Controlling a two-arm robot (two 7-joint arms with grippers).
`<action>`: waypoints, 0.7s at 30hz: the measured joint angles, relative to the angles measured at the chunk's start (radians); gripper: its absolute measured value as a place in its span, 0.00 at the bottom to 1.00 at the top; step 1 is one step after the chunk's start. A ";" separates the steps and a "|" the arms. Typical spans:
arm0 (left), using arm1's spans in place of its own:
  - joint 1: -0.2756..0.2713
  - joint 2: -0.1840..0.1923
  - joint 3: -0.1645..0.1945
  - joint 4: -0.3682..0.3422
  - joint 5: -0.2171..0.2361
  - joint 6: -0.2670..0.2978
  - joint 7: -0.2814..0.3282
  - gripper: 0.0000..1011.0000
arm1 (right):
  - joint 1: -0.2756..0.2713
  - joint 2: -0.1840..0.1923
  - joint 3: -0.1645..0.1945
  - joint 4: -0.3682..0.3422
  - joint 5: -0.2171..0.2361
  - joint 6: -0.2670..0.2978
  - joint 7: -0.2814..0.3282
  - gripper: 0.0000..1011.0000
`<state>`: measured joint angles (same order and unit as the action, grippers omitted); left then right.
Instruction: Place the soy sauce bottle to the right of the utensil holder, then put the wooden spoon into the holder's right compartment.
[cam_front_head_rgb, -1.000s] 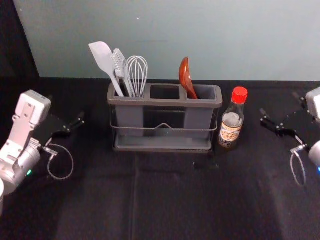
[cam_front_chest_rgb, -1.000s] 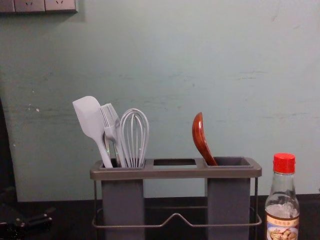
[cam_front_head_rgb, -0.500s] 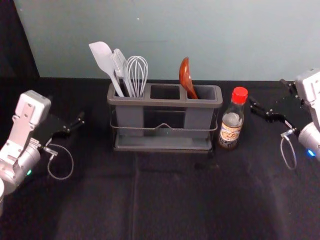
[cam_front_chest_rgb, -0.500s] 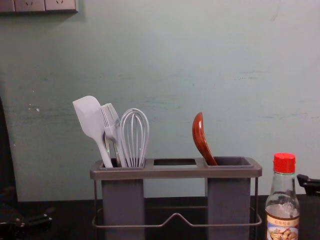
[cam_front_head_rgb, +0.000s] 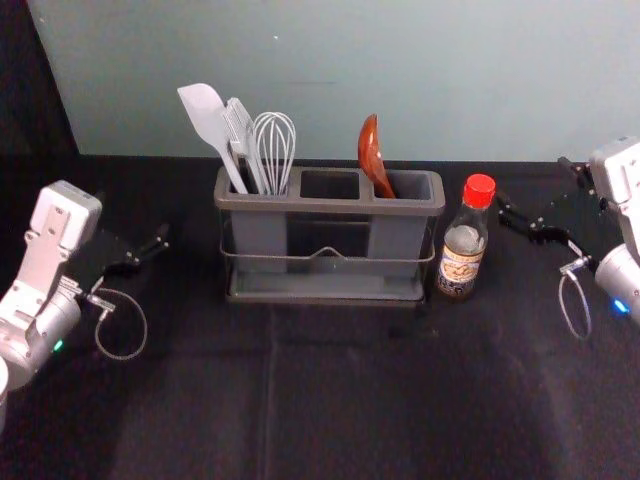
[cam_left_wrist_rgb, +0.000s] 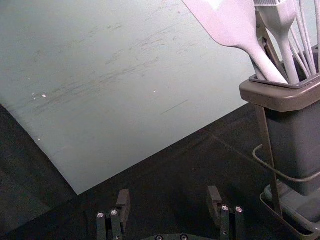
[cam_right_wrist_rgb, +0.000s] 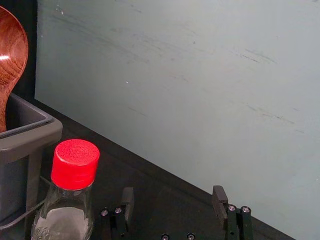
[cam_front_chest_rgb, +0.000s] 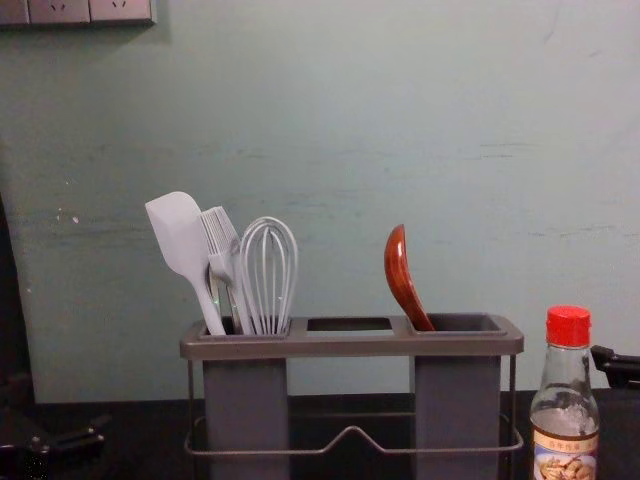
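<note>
The wooden spoon leans in the right compartment of the grey utensil holder, bowl up, as the chest view also shows for the spoon. Just right of the holder, the red-capped soy sauce bottle stands upright. My right gripper is to the bottle's right, apart from it; in its wrist view the gripper is open and empty, beside the bottle's cap. My left gripper is parked left of the holder, open and empty in its wrist view.
A white spatula, a brush and a whisk stand in the holder's left compartment. Behind the dark-covered table rises a pale wall.
The right gripper has come leftward, closer to the bottle, and a finger has entered the chest view's right edge. Bottle, spoon, holder and left arm have stayed put.
</note>
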<state>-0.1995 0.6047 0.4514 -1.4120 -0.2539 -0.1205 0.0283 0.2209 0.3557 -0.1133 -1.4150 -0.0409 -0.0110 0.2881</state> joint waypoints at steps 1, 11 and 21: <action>0.000 0.000 0.000 0.000 0.000 0.000 0.000 0.99 | 0.000 0.000 0.000 0.000 0.000 0.000 0.000 0.99; 0.000 0.000 0.000 0.000 0.000 0.000 0.000 0.99 | 0.001 0.000 0.001 0.001 -0.001 0.000 0.000 0.99; 0.000 0.000 0.000 0.000 0.000 0.000 0.000 0.99 | 0.002 0.000 0.002 0.002 -0.002 0.001 0.000 0.99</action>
<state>-0.1995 0.6047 0.4514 -1.4120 -0.2539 -0.1205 0.0283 0.2225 0.3557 -0.1118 -1.4134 -0.0429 -0.0101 0.2881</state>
